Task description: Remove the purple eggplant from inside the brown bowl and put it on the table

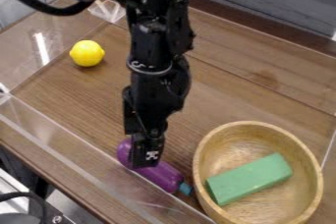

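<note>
The purple eggplant (163,174) lies on the table (262,71), just left of the brown bowl (207,153) and outside it. Its teal stem end points toward the bowl's rim. My gripper (141,147) points straight down with its black fingers open, standing over the eggplant's left end and hiding part of it. Whether the fingers touch the eggplant does not show. Inside the bowl lies a green rectangular block (247,180).
A yellow lemon (86,53) rests at the left of the table. A clear acrylic piece (105,6) stands at the back left. Low clear walls (66,149) run along the table's front and left edges, close to the eggplant.
</note>
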